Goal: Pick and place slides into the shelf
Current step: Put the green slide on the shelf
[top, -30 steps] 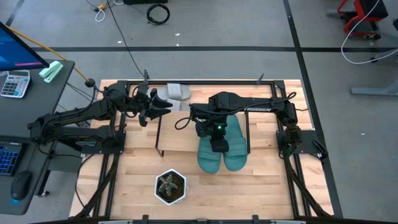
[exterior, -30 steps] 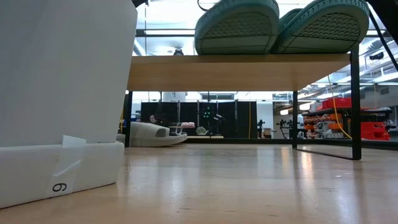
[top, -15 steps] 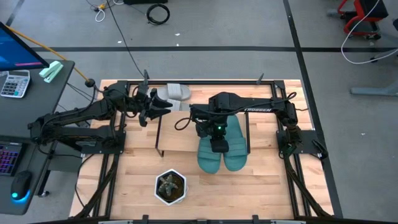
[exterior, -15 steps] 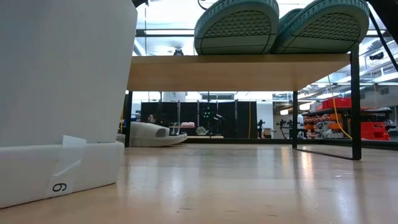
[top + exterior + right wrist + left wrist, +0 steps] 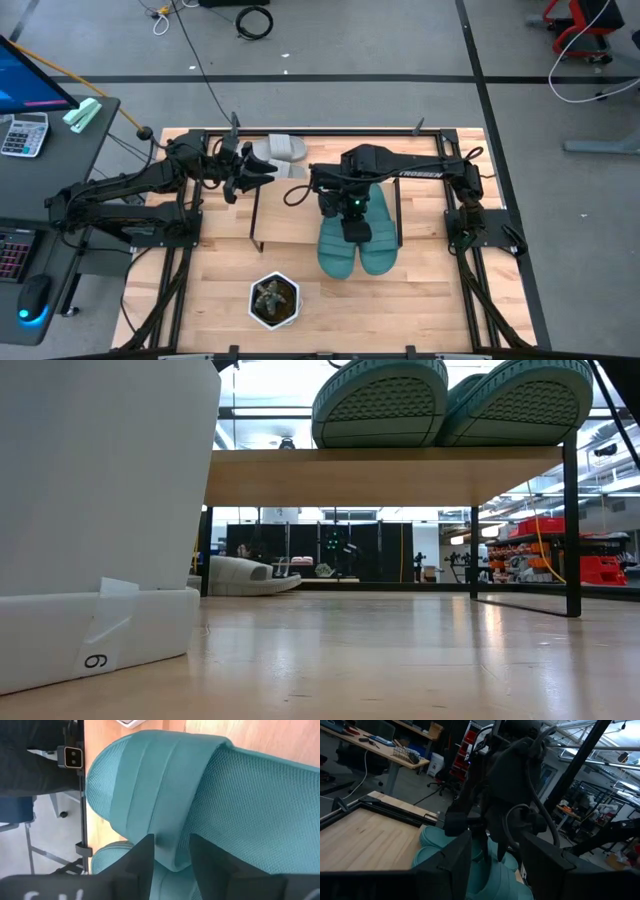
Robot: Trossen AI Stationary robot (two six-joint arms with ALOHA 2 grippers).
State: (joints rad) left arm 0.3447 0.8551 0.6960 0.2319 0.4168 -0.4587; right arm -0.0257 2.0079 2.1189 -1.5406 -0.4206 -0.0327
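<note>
- High view: the shelf (image 5: 290, 235) stands mid-table with the two teal slides (image 5: 355, 245) lying side by side on its right part, toes overhanging the near edge. The right gripper (image 5: 352, 222) hangs directly over them. The two grey slides (image 5: 280, 150) lie on the tabletop behind the shelf's far left corner, just beside the left gripper (image 5: 262, 172), which hovers there holding nothing visible. A potted plant (image 5: 274, 300) sits near the table's front edge. By my judgement half the job is done: the teal pair is placed, the grey pair is left.
- Low view: both teal soles (image 5: 450, 400) rest on the shelf board (image 5: 385, 460), sticking out past its front edge. One grey slide (image 5: 245, 575) lies on the table beyond the shelf's legs. A white pot (image 5: 100, 510) fills the left side. No gripper can be made out here.
- Left wrist view: the left fingers (image 5: 455, 865) stand apart with nothing between them, facing the right arm (image 5: 512, 785) and the teal slides (image 5: 485, 870) beneath it.
- Right wrist view: the right fingers (image 5: 142, 857) straddle the strap of a teal slide (image 5: 150, 795); whether they pinch it or have let go, I cannot tell.
</note>
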